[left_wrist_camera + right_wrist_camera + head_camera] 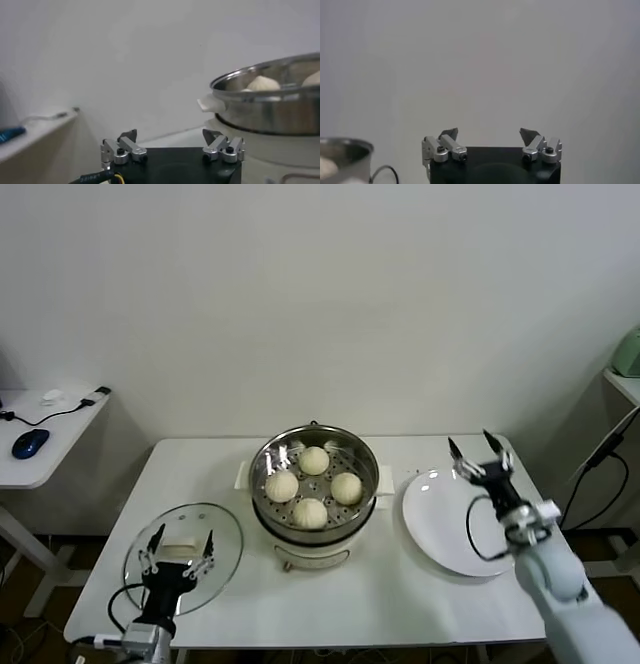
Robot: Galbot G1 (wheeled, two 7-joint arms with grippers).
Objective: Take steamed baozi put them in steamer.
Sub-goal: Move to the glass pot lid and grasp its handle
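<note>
The white table (400, 604) carries the steamer (314, 494) at its middle, a white plate (440, 529) to its right and a glass lid (183, 556) to its left. Four steamed baozi (313, 486) sit inside the steamer. The left gripper (180, 552) hangs wide open over the lid; the right gripper (477, 452) is spread open above the plate's far edge.

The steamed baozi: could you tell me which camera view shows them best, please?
The head view: it looks down into the steamer, showing all four steamed baozi on the perforated tray. The left wrist view catches only bun tops above the rim; the right wrist view shows just a pale sliver at its edge.
</note>
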